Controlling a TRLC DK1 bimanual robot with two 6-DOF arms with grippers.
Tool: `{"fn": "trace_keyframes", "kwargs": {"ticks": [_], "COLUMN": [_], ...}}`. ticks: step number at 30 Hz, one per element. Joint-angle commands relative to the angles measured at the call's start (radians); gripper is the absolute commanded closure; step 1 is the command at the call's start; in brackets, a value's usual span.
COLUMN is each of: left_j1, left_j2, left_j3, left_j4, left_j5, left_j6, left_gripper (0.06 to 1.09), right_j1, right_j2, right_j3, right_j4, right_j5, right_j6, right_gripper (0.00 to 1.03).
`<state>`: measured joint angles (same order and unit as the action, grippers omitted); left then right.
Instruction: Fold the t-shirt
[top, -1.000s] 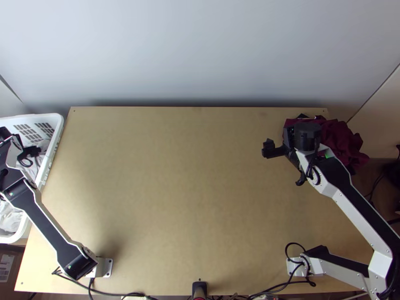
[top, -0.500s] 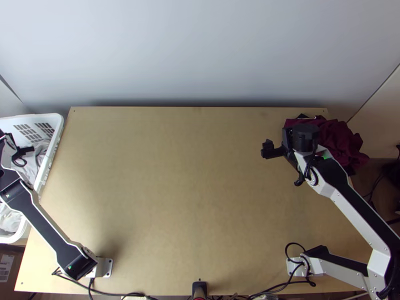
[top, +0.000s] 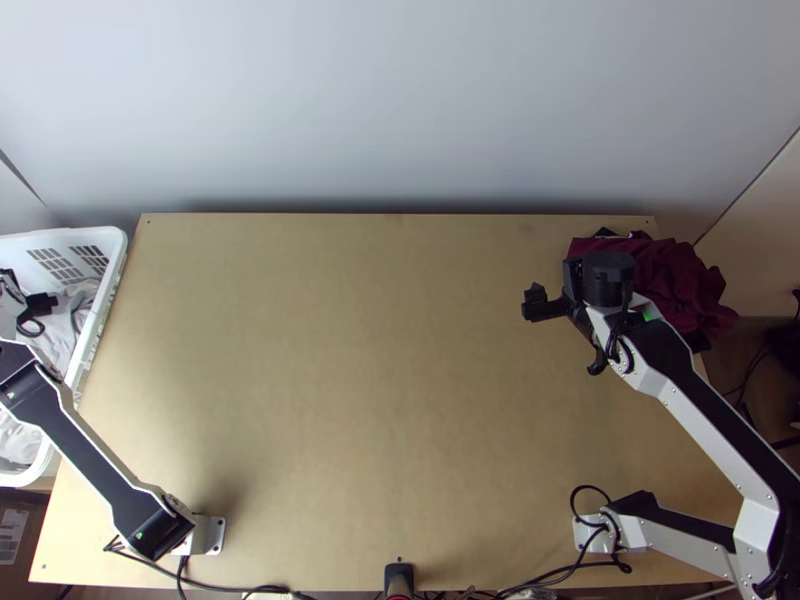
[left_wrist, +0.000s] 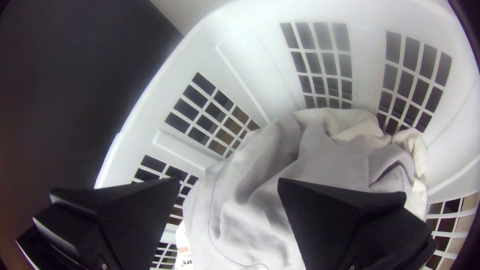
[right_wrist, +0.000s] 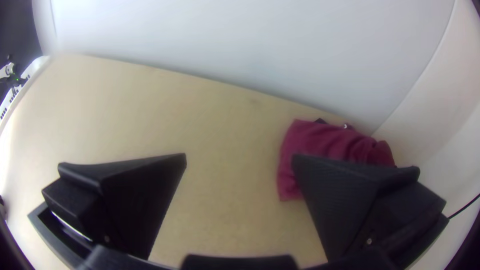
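Observation:
At the top view's left edge, my left gripper (top: 38, 304) is over the white basket, above pale grey cloth (top: 66, 318). Its fingers stand wide apart in the left wrist view, where the left gripper (left_wrist: 230, 182) has the bunched light grey cloth (left_wrist: 265, 200) beyond and between them, not gripped. My right gripper (top: 568, 302) is held over the back right part of the table, beside a bunched maroon cloth (top: 685, 285). In the right wrist view the right gripper (right_wrist: 239, 157) is open, with bare table between its fingers and the maroon cloth (right_wrist: 320, 140) partly behind one.
The white basket (top: 112, 262) stands against the table's left edge; its slotted wall (left_wrist: 260, 55) curves around the cloth. Whiter cloth (left_wrist: 412, 145) lies beside the grey one. The wooden table (top: 350, 380) is bare between the arms, with a pale wall behind and cables (top: 235, 588) along its near edge.
My left arm has shifted a little toward the top view's left edge, uncovering more of the cloth in the basket. The right arm has barely moved.

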<state>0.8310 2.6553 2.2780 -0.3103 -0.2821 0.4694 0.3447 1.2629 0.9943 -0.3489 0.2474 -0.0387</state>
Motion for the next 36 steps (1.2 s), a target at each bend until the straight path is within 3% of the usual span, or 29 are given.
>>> {"fn": "trace_keyframes", "kwargs": {"ticks": [1, 6, 8, 9, 10, 12, 13, 23, 27, 36], "left_j1": [0.000, -0.006, -0.006, -0.004, -0.001, 0.002, 0.002, 0.023, 0.023, 0.017], "left_j2": [0.022, 0.035, 0.041, 0.041, 0.041, 0.038, 0.035, -0.043, -0.198, -0.454], "left_j3": [0.000, 0.000, 0.000, 0.000, 0.000, 0.000, 0.000, 0.005, 0.005, 0.005], "left_j4": [0.002, -0.026, -0.032, -0.032, -0.038, -0.055, -0.065, -0.033, -0.101, -0.190], "left_j5": [-0.008, -0.005, -0.003, 0.001, 0.026, 0.072, 0.077, 0.089, 0.153, 0.236], "left_j6": [0.012, 0.012, 0.003, -0.008, -0.014, -0.018, -0.026, -0.097, -0.192, -0.265], "left_gripper": [0.10, 0.10, 0.19, 0.31, 0.57, 0.97, 1.04, 1.05, 1.05, 1.05], "right_j1": [0.000, 0.002, 0.002, 0.002, 0.000, 0.000, 0.000, 0.000, 0.000, 0.020], "right_j2": [-0.003, -0.005, -0.003, -0.003, -0.003, -0.003, -0.003, -0.003, -0.003, -0.005], "right_j3": [-0.008, -0.008, -0.005, -0.003, -0.002, -0.002, -0.002, -0.003, -0.003, -0.013], "right_j4": [0.001, 0.001, 0.001, 0.001, 0.001, 0.001, 0.001, 0.001, 0.011, 0.021], "right_j5": [0.012, 0.016, 0.020, 0.021, 0.023, 0.027, 0.029, 0.039, 0.041, 0.039], "right_j6": [-0.006, -0.006, -0.007, -0.009, -0.010, -0.010, -0.010, -0.009, -0.009, 0.002], "right_gripper": [0.05, 0.05, 0.05, 0.05, 0.05, 0.05, 0.05, 0.05, 0.05, 0.05]}}
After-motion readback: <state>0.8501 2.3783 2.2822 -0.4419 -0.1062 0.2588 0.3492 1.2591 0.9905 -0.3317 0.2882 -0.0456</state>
